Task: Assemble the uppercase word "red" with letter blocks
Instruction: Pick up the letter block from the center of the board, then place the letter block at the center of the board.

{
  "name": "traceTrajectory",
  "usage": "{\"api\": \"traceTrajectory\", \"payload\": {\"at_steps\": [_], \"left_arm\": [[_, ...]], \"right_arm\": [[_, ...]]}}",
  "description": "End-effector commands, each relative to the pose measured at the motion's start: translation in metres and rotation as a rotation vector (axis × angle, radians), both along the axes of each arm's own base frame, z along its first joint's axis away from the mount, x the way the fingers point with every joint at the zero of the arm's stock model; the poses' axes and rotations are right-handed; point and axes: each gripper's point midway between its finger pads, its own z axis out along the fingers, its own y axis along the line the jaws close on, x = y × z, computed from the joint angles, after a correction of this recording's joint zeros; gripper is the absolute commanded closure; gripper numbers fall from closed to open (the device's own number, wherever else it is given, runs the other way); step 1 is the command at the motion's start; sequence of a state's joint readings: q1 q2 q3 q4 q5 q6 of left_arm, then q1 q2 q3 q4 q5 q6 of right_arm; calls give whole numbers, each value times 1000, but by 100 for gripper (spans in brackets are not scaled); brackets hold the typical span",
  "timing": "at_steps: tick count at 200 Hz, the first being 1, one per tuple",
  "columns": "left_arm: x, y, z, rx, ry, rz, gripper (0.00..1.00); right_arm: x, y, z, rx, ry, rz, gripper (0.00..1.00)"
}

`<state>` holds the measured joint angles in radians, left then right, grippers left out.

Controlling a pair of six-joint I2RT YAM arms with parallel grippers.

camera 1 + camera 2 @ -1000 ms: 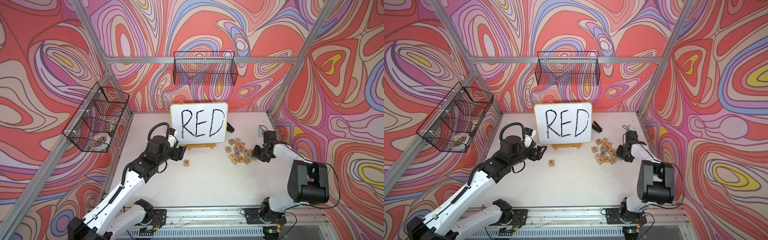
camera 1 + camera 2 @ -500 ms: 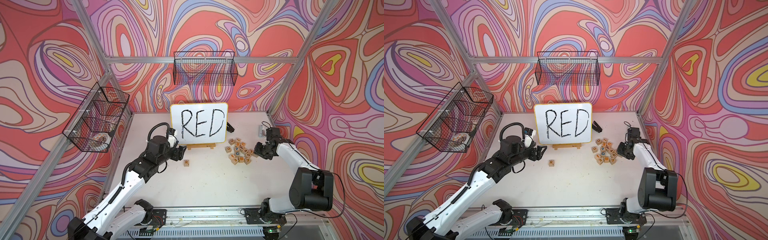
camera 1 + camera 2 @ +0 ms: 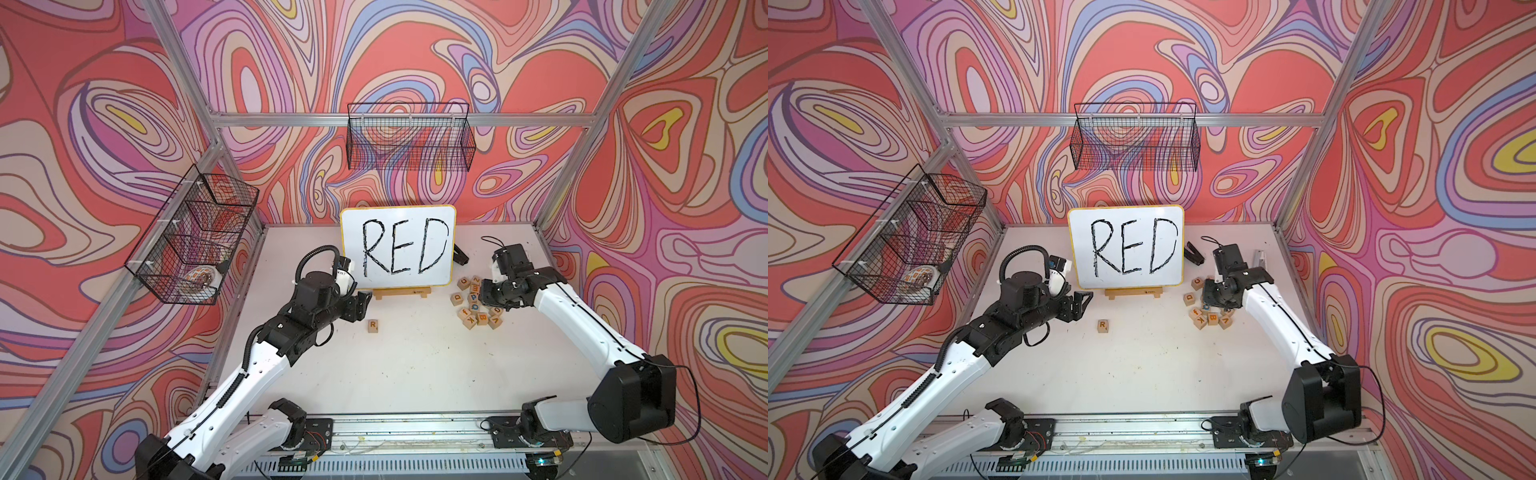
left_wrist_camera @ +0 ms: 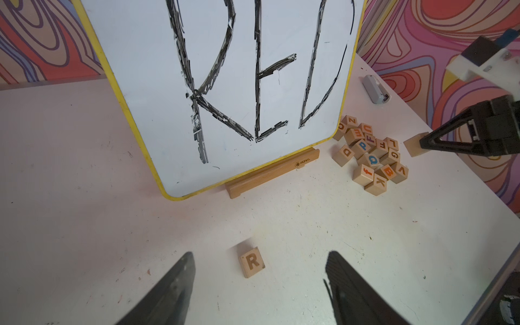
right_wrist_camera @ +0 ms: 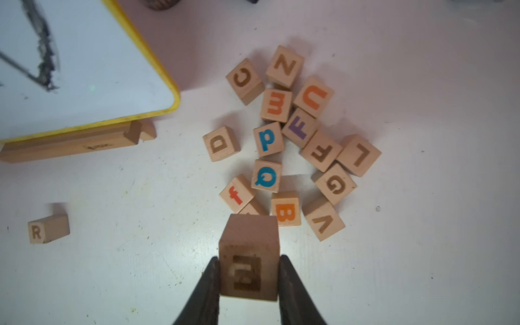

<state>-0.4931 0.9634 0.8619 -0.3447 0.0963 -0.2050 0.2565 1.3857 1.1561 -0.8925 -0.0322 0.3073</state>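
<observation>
The R letter block (image 3: pixel 373 325) (image 3: pixel 1103 325) lies alone on the table in front of the board, letter up. It lies apart from my left gripper (image 4: pixel 260 253) (image 3: pixel 360 303), which hovers just left of it, open and empty. My right gripper (image 5: pixel 249 260) (image 3: pixel 485 296) is shut on a letter block (image 5: pixel 249 239) (image 4: pixel 413 147), raised over the pile of letter blocks (image 3: pixel 478 307). The face toward the camera shows a blurred dark square; I cannot read its letter. A D block (image 5: pixel 221 143) (image 3: pixel 457 297) lies at the pile's left edge.
The white yellow-rimmed board (image 3: pixel 398 247) reading RED stands on a wooden stand (image 3: pixel 401 293) at the back. A black clip (image 3: pixel 461 255) and a small grey object (image 3: pixel 1258 257) lie behind the pile. Wire baskets (image 3: pixel 409 139) (image 3: pixel 195 237) hang on the walls.
My right gripper has shifted left over the pile with the block in it, and its elbow has swung outward. The left arm and the R block have not moved.
</observation>
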Motion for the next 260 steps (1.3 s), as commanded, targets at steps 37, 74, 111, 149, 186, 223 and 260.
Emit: {"api": "traceTrajectory", "payload": {"at_steps": [37, 74, 111, 149, 186, 223, 260], "left_arm": [[-14, 17, 2, 89, -10, 14, 23], [-22, 26, -3, 123, 0, 21, 22], [-31, 30, -11, 127, 26, 22, 22], [-37, 34, -13, 121, 22, 26, 21], [-37, 31, -13, 109, 25, 20, 21], [-36, 31, -13, 106, 24, 23, 21], [-36, 30, -14, 104, 30, 22, 21]], "right_arm": [[-19, 84, -15, -54, 65, 322, 82], [-33, 146, -29, -129, 75, 561, 83], [-42, 195, -35, -119, 42, 755, 84], [-45, 213, -48, -178, 65, 879, 84], [-39, 222, -61, -239, 72, 966, 84], [-30, 229, -71, -272, 49, 1031, 83], [-25, 237, -82, -282, 32, 1097, 82]]}}
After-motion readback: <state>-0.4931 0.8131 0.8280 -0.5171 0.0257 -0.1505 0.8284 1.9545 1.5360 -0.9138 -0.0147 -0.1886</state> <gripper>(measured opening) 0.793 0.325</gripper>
